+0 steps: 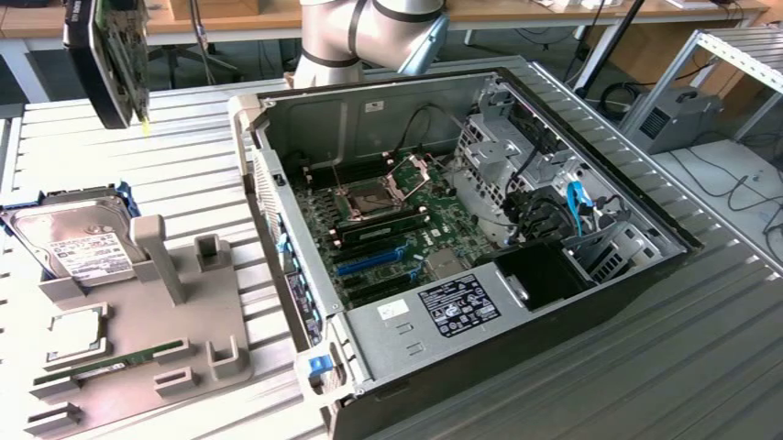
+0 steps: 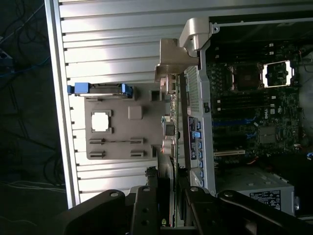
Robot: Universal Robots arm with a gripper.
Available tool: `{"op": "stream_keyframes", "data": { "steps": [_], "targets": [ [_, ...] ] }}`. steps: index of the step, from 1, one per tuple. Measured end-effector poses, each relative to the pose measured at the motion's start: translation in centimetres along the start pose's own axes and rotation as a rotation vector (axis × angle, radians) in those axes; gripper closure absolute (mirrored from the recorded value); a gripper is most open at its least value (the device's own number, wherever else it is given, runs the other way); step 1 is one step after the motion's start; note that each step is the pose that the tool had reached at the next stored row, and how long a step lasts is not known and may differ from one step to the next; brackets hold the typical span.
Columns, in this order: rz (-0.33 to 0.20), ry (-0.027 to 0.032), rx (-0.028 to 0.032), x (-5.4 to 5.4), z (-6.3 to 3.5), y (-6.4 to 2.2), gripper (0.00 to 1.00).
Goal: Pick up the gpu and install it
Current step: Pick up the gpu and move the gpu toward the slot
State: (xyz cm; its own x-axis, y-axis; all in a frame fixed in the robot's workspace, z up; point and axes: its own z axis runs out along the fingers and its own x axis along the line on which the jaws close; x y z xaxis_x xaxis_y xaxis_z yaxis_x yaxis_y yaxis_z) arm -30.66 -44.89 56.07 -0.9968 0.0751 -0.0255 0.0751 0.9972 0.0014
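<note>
The slatted metal worktop carries everything. On it the open computer case lies on its side, the motherboard facing up inside. My arm rises behind the case's far wall.

To the exterior view's left of the case sits the grey holder tray, flat on the worktop and just beside the case.

The gpu is off the tray and up in the air. In the exterior view it hangs on edge, high over the worktop at the far left corner, well apart from both the tray and the case. In the wrist view the gpu runs edge-on straight out from my claw, with its silver bracket at the far end. Seen from there, it lines up over the strip between the tray and the case's side wall.

My claw is closed partway, at about the card's own thickness. One black finger presses one face and its twin presses the other, so I am holding the gpu by its near end and touching nothing else.

On the tray, the silver hard drive with its white label stands in the far slot. The square processor chip lies nearer. The slim green RAM stick lies nearest.
</note>
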Motion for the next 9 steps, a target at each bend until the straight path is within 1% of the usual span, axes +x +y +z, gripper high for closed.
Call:
{"op": "stream_keyframes", "data": {
  "steps": [5, 7, 9],
  "targets": [
    [0.0, 0.0, 0.0, 0.0, 0.01, -0.1, 0.74],
    [0.0, 0.0, -0.0001, 0.0, 0.05, -0.48, 0.74],
    [0.0, -0.0001, -0.0001, -0.1, 0.29, -1.21, 0.74]
  ]
}}
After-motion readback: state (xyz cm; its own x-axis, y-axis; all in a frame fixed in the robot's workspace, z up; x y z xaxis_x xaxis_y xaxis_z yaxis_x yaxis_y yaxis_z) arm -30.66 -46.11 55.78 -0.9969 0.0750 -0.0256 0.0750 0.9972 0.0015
